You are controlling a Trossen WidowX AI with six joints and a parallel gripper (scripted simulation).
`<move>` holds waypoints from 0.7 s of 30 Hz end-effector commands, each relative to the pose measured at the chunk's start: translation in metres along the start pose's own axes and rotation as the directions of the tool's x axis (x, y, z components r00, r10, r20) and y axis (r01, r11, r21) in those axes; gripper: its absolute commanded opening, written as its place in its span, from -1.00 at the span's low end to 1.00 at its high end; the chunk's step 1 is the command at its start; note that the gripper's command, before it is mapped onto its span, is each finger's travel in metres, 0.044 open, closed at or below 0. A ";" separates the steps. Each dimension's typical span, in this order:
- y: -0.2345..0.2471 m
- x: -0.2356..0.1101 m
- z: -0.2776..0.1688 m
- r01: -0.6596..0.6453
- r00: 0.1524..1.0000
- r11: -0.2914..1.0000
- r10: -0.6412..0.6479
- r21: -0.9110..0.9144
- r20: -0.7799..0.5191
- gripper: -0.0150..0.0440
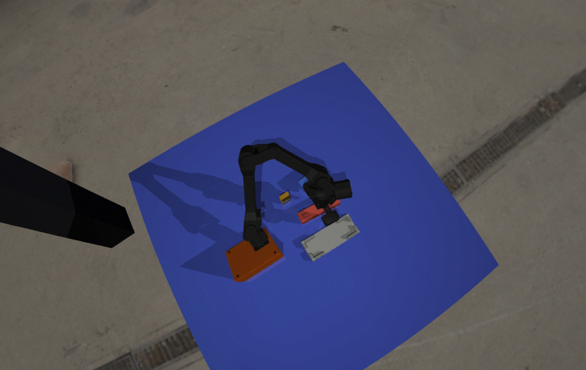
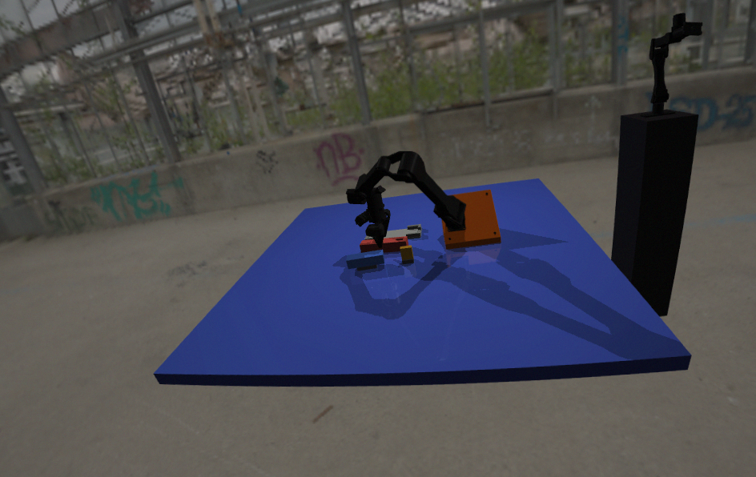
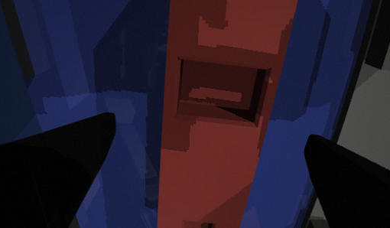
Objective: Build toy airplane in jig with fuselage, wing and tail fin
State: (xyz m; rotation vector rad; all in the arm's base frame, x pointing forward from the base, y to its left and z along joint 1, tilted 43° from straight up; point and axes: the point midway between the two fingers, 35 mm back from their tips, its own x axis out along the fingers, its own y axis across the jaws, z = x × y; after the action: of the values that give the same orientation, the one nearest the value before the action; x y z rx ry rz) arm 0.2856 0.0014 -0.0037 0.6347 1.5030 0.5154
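Note:
The red fuselage point(image 1: 306, 215) point(image 2: 394, 245) point(image 3: 207, 168) lies on the table outside the pale grey cradle point(image 1: 332, 236) point(image 2: 397, 234) point(image 3: 372, 115), its sockets facing up. The blue wing point(image 1: 302, 182) point(image 2: 363, 259) lies on the fuselage's other side, partly hidden by the arm in the top view. The small yellow tail fin point(image 1: 285, 197) point(image 2: 406, 253) stands near the wing. My gripper point(image 2: 379, 242) point(image 3: 212, 133) is open and empty, pointing down low over the fuselage. In the wrist view its fingers lie either side of the fuselage, near the large socket. Their exact height is unclear.
The arm rises from an orange wedge-shaped base point(image 1: 249, 262) point(image 2: 472, 218) on the blue table point(image 1: 378, 298) point(image 2: 280, 331). A tall black pillar point(image 1: 47, 197) point(image 2: 653, 207) stands beyond the table edge, with a small black arm point(image 2: 658, 70) on top.

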 end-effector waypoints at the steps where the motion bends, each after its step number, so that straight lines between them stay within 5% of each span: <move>1: -0.001 0.010 -0.003 -0.009 1.000 1.000 0.009 0.012 -0.009 1.00; 14: 0.000 0.027 -0.004 -0.011 1.000 1.000 0.011 0.011 -0.008 1.00; 21: 0.000 0.027 -0.004 -0.011 1.000 1.000 0.011 0.011 -0.008 0.38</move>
State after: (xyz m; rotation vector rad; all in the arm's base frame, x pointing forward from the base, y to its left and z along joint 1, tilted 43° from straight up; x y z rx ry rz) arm 0.2836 0.0184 -0.0218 0.6395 1.5075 0.5178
